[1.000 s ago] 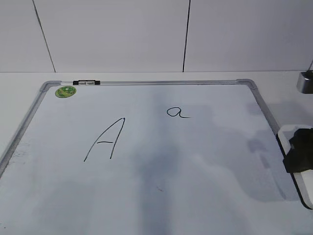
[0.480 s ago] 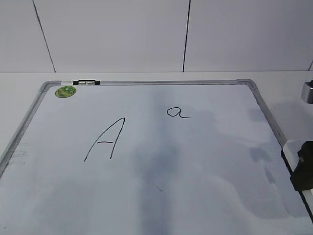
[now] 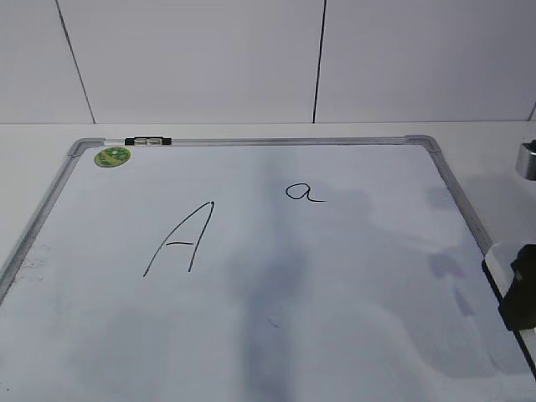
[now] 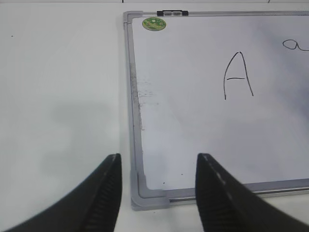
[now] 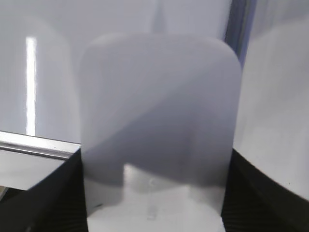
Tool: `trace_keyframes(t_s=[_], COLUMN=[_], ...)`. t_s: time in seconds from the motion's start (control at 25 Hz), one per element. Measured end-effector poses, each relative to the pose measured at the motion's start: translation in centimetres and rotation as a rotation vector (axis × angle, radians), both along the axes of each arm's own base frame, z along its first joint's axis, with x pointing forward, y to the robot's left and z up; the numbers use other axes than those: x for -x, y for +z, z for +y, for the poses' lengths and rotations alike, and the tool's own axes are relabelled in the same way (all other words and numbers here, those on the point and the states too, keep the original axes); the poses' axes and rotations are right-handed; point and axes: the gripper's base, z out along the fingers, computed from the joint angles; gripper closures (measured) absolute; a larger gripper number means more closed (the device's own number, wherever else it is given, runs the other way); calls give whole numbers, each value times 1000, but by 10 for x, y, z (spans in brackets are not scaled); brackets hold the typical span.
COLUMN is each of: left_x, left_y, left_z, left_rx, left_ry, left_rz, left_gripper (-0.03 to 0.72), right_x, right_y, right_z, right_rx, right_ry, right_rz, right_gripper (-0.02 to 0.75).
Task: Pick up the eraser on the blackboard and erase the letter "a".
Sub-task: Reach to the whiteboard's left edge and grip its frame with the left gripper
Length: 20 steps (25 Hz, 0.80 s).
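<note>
The blackboard (image 3: pixel 251 141) is a white board with a silver frame, lying flat on the table. The small letter "a" (image 3: pixel 304 193) is written right of centre near the far edge, and it also shows in the left wrist view (image 4: pixel 295 45). My right gripper (image 3: pixel 521 289) is shut on the white eraser (image 3: pixel 496 266) at the board's right edge. In the right wrist view the eraser (image 5: pixel 159 111) fills the space between both fingers of the right gripper (image 5: pixel 154 205). My left gripper (image 4: pixel 158 188) is open and empty over the board's near-left corner (image 4: pixel 149 195).
A large capital "A" (image 3: pixel 180 239) is drawn left of centre. A round green sticker (image 3: pixel 112 157) sits in the far-left corner, and a black clip (image 3: pixel 147 141) is on the far frame. A white wall stands behind the table. A silver arm part (image 3: pixel 526 159) shows at the right edge.
My right gripper has moved to the right with the eraser, so that less of both shows at the right edge of the exterior view. The writing on the board is unchanged.
</note>
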Motion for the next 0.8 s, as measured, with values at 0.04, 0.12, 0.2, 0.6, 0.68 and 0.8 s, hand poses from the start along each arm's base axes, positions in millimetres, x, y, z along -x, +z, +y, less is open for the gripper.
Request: trace_keyframes(t_s=[0.04, 0.12, 0.2, 0.6, 0.68, 0.8], left_x=[0, 0, 0, -10, -17, -31], left_y=[0, 0, 0, 6, 16, 32], left_z=[0, -1, -2, -3, -3, -4], left_rx=[2, 8, 18, 31, 45, 58], left_ry=[-1, -5, -11, -13, -13, -10], left_rz=[0, 0, -1, 16, 5, 4], left_gripper=[317, 317, 317, 317, 317, 317], right_x=[0, 0, 0, 0, 0, 0], right_y=[0, 0, 0, 0, 0, 0], right_z=[0, 0, 0, 0, 0, 0], right_rx=[0, 0, 0, 0, 0, -1], right_ry=[0, 0, 0, 0, 0, -1], right_rz=[1, 2, 2, -4, -4, -5], right_gripper=[213, 213, 213, 213, 213, 213])
